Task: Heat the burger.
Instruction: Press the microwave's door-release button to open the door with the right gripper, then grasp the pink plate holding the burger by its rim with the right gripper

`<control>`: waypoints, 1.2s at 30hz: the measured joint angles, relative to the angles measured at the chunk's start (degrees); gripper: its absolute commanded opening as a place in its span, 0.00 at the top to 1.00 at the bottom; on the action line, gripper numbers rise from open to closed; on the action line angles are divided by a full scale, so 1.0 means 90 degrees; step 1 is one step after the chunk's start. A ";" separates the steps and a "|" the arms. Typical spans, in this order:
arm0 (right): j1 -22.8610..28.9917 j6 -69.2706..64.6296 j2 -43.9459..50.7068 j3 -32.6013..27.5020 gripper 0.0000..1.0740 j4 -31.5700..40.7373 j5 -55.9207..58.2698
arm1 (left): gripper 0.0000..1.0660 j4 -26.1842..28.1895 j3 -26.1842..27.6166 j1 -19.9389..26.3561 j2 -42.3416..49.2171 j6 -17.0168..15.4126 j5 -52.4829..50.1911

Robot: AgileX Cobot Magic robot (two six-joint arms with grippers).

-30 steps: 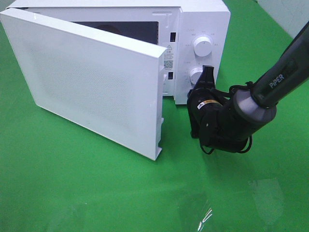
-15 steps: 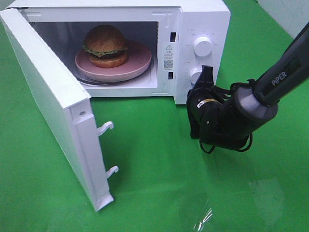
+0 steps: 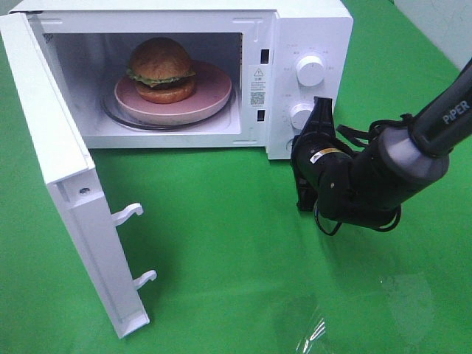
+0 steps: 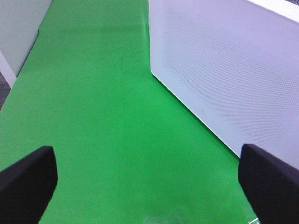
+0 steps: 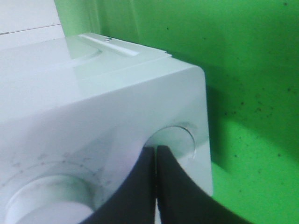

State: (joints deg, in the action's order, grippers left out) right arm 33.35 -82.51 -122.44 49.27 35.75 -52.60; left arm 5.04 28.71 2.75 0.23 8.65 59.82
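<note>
1. Exterior high: burger [image 3: 161, 70] sits on pink plate [image 3: 214, 99] inside microwave [image 3: 310, 29], door [image 3: 51, 169] swung wide open
2. Right gripper [image 3: 321, 110]: fingers pressed together, tips at lower knob [image 3: 301, 116]
3. Left wrist: left gripper [image 4: 148, 179] fingers spread wide, holding nothing, near the door

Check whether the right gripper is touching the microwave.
Cannot tell. The right wrist view shows the shut right gripper overlapping the microwave front; the high view shows them close; neither shows contact or a gap.
</note>
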 measured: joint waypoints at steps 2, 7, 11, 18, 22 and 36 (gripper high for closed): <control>0.0000 0.0051 0.0178 -0.0089 1.00 -0.0019 0.0108 | 0.08 0.0000 0.0000 0.0000 0.0000 0.0000 0.0000; 0.0000 0.0280 0.0624 -0.0363 1.00 -0.0051 0.0758 | 0.08 0.0000 0.0000 0.0000 0.0000 0.0000 0.0000; 0.0000 0.0630 0.0904 -0.0605 1.00 -0.0051 0.1229 | 0.08 0.0000 0.0000 0.0000 0.0000 0.0000 0.0000; 0.0000 0.1853 0.1502 -0.0802 0.99 -0.0121 0.2235 | 0.08 0.0000 0.0000 0.0000 0.0000 0.0000 0.0000; 0.0000 0.3030 0.1903 -0.0802 0.99 -0.0191 0.2871 | 0.08 0.0000 0.0000 0.0000 0.0000 0.0000 0.0000; 0.0000 0.6844 0.2897 -0.0809 0.99 -0.0236 0.5227 | 0.08 0.0000 0.0000 0.0000 0.0000 0.0000 0.0000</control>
State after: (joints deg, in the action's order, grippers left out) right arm 33.35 -20.91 -96.37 42.00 33.63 -5.56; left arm 5.04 28.71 2.75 0.23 8.65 59.82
